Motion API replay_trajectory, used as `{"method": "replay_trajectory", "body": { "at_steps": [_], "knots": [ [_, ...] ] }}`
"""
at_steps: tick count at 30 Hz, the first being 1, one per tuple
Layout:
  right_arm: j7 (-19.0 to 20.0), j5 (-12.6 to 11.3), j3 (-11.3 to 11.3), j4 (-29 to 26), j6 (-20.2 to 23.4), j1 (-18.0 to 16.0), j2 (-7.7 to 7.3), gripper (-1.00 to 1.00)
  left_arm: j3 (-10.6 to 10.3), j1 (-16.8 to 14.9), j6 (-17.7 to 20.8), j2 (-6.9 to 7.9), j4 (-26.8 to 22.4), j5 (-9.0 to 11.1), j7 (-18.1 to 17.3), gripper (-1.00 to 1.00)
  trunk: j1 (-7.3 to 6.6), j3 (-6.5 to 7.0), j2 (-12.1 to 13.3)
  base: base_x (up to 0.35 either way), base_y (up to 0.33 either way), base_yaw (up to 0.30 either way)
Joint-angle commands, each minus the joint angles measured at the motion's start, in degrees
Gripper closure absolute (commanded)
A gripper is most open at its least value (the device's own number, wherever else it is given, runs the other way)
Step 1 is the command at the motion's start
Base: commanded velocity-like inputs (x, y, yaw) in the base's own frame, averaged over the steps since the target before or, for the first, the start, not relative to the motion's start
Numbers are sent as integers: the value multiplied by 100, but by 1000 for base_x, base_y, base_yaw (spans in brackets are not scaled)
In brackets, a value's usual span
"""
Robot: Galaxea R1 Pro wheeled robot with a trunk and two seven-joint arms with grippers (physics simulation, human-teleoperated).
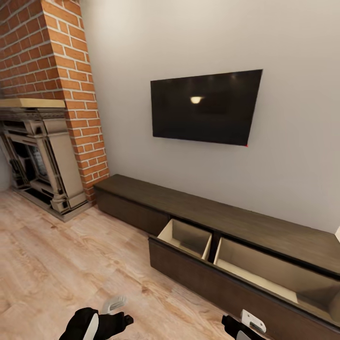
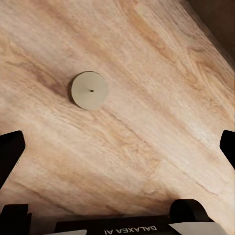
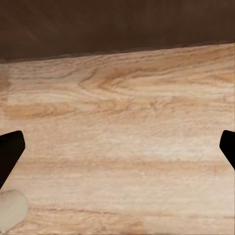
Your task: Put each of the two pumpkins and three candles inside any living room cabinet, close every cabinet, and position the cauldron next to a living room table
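Candle (image 2: 89, 90) stood upright on floor (image 2: 147, 122) beneath my wide-spread left fingers (image 2: 11, 147); judged light, rigid, best gripped across sides.

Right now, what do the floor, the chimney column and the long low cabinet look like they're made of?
The floor looks like pale wood planking with a matte finish: grain streaks and board seams show. The chimney column looks like red brick with light mortar joints, rough and unglazed. The cabinet reads as dark brown wood or veneer with faint grain; its open drawer is pale inside. Being rendered, these are only looks.
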Motion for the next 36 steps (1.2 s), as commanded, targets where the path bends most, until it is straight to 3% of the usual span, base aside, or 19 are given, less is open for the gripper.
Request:
{"method": "replay_trajectory", "body": {
  "at_steps": [1, 15, 19, 25, 36],
  "knots": [
    [-26, -52, 50, -8, -11, -1, 9, -100, 23, -5, 31, -7, -2, 16, -12, -100, -1, -6, -3, 0, 67, 287],
    [-21, -40, 62, -5, -84, 3, 96, -100, 22, -5, 33, -9, -2, 16, -12, -100, -1, -6, -3, 0, 76, 267],
    [-18, -34, 77, -3, -151, 1, 99, -100, 22, -5, 31, -9, -2, 16, -12, -100, -1, -6, -3, 0, 17, 42],
    [-27, -46, 304, -5, -179, 0, 114, -100, 18, -5, 31, -3, -7, 13, -12, -100, -1, -6, -3, 133, 98, 4],
    [-35, -49, 333, -3, -185, 3, 126, -100, 53, -3, 26, 34, -69, 42, -34, -100, -1, -6, -3, 83, 61, 0]
  ]
}}
